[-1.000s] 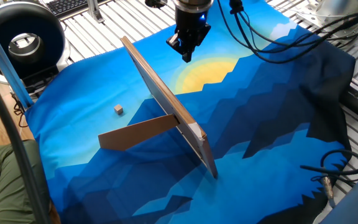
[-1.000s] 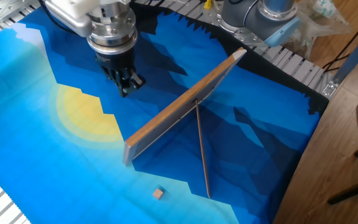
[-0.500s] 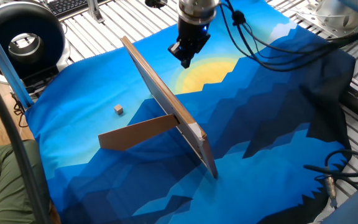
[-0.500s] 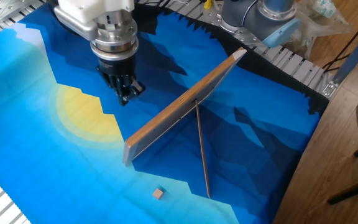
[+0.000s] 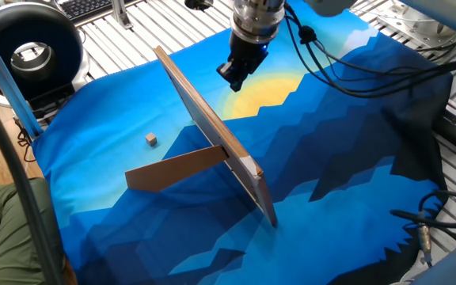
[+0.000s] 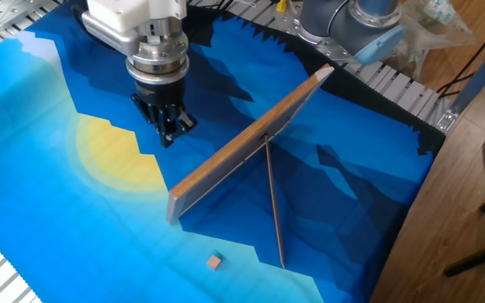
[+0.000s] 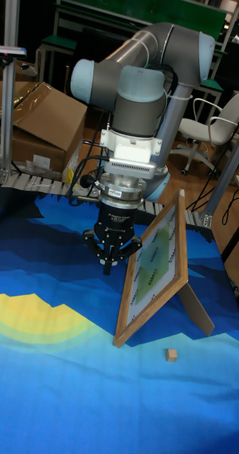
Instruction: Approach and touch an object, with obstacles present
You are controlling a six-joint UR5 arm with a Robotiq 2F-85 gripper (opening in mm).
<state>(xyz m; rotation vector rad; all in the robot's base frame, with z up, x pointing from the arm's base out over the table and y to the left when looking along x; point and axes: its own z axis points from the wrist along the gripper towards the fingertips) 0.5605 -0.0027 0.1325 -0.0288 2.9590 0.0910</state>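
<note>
Upright board between tool and cube

**Table surface and contents**

Table of ribbed metal slats is covered by a blue cloth printed with jagged mountain shapes and a yellow sun. On the cloth a light-wood board is stood on its long edge, propped by a brown panel joined crosswise. A tiny wooden cube is lying just beside the panel, apart from it.
</note>
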